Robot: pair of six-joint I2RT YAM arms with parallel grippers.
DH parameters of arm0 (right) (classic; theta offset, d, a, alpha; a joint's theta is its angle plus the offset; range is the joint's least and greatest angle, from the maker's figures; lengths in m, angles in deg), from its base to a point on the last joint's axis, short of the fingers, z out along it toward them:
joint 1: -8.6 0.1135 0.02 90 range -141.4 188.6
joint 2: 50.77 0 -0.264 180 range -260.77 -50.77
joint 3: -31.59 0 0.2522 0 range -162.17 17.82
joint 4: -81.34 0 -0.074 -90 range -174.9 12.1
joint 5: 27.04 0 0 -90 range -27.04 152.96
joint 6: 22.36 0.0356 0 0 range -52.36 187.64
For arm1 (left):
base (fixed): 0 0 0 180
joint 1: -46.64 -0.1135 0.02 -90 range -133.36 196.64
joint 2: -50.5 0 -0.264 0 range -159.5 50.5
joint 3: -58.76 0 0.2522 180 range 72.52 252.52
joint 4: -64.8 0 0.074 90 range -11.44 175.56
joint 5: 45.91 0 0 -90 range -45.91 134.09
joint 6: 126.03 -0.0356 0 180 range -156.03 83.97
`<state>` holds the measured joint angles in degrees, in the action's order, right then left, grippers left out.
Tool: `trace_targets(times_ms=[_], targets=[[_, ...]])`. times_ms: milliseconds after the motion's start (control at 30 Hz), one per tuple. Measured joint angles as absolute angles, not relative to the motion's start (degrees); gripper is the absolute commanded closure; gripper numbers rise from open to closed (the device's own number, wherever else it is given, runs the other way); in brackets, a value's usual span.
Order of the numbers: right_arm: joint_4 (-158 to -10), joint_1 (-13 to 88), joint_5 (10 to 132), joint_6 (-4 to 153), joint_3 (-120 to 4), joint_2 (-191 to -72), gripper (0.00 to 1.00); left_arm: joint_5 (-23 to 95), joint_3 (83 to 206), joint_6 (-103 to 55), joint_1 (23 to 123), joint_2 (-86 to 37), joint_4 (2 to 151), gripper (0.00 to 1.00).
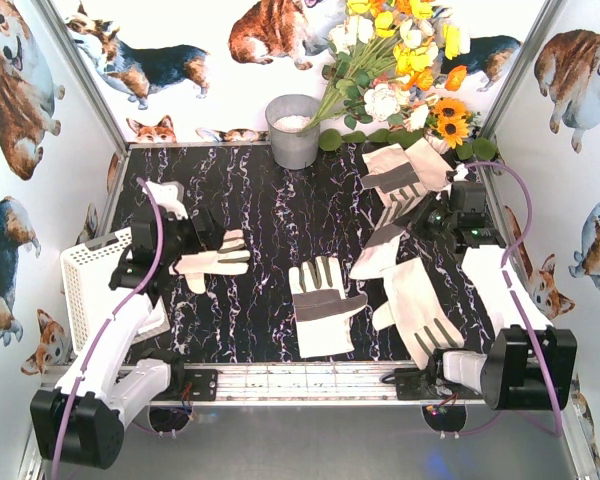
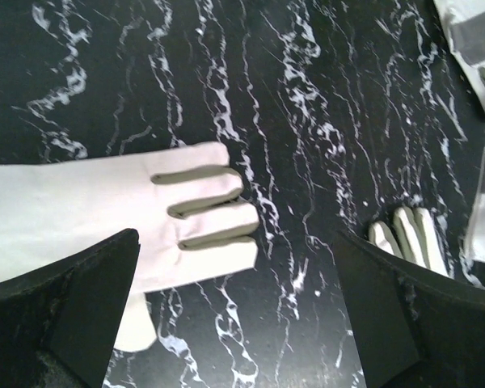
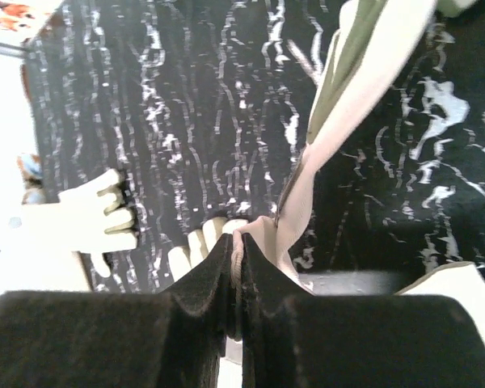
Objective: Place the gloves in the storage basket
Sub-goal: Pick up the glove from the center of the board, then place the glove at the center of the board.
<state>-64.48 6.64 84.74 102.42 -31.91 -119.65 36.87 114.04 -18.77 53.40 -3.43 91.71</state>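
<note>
Several cream gloves with grey patches lie on the black marbled table. One glove lies by my left gripper, which is open; in the left wrist view the glove lies flat, its edge by the left finger, and the gripper holds nothing. My right gripper is shut on a glove; the right wrist view shows the glove's edge pinched at the gripper and the rest hanging stretched. Other gloves lie at centre, right front and back right. The white storage basket stands at the left edge.
A grey metal bucket stands at the back centre, with a bunch of artificial flowers to its right. Another glove lies under the right arm. Walls with corgi pictures close in both sides and the back.
</note>
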Motion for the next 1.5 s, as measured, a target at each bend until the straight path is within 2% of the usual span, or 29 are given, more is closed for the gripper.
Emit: trace_targets(times_ms=[333,600,767,1300,1500], targets=[[-68.61,9.88,94.05,107.05,-32.61,-117.97,1.00,29.00,110.63,-13.96,53.40,0.33,91.79,0.00],[-70.82,22.47,94.66,108.30,-34.16,-118.08,1.00,31.10,111.31,-14.20,53.40,0.89,92.56,0.00],[-72.96,23.32,93.74,108.52,-34.18,-119.89,1.00,33.48,112.75,-15.10,53.40,-0.33,93.72,0.00],[-76.46,23.06,86.73,100.08,-47.87,-139.85,1.00,45.56,120.69,-24.76,53.29,-5.84,99.77,0.00],[-77.00,20.17,85.15,98.22,-49.05,-146.64,1.00,46.99,120.86,-26.51,53.21,-11.30,99.14,0.00]])
